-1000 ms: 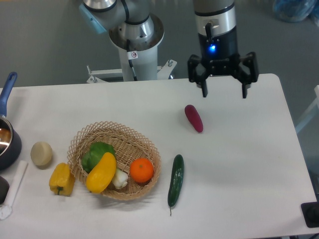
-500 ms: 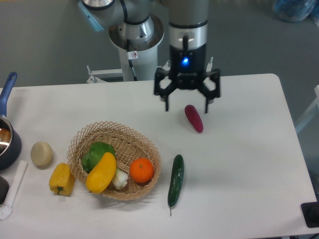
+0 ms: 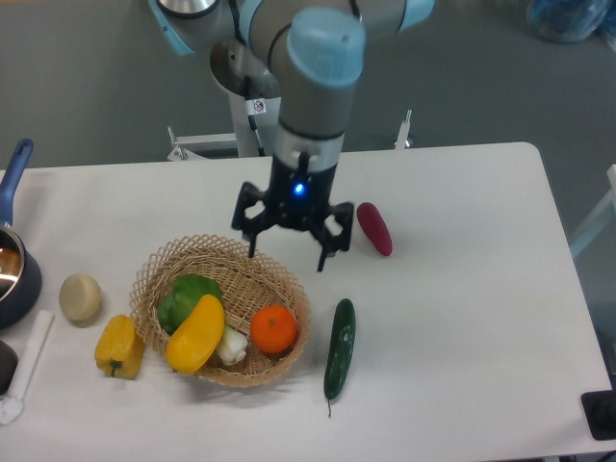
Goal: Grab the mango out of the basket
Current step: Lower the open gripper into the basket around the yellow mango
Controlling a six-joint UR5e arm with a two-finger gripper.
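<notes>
Gripper [image 3: 287,250] fingers apart, empty, over upper right rim of basket [image 3: 279,274], centre frame. Mango [image 3: 196,334] lies in basket's lower left part, down-left of my gripper, long axis running lower left to upper right.

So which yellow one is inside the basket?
The mango, the smooth long yellow fruit lying in the basket beside the orange. The lumpy yellow pepper sits on the table outside the basket's left rim.

White table [image 3: 462,327] up front, grey floor [image 3: 96,77] behind, a blue bag [image 3: 568,19] top right.
</notes>
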